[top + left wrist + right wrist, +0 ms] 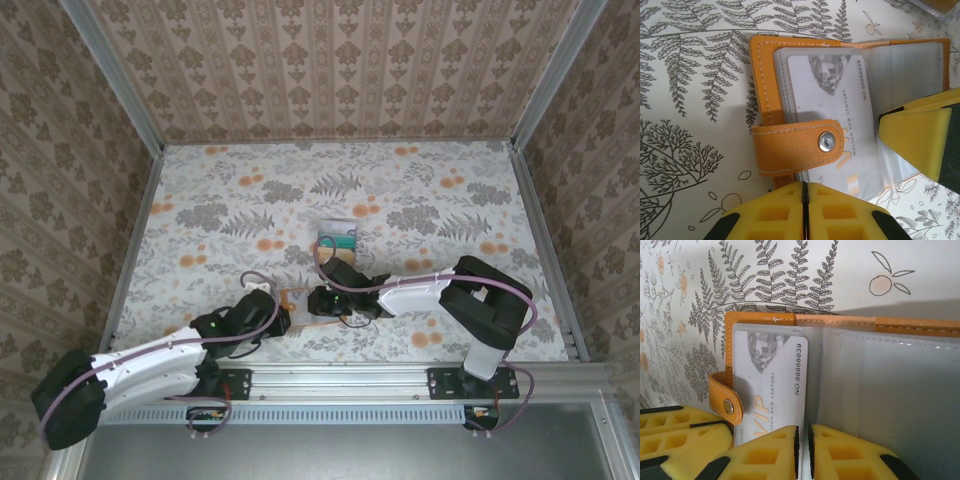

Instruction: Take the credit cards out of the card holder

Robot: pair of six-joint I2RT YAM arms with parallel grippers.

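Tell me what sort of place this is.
Probably a staged robot test booth: a floral-covered table boxed in by wallpapered panels on metal framing, with the left arm and right arm bolted to a rail.

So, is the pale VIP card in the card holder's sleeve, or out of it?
In. The pale card lies behind a clear sleeve of the open card holder, its printing showing through.

Snap strap [726,402] bars the card [772,385] — table [790,285] beyond lies only partly free.
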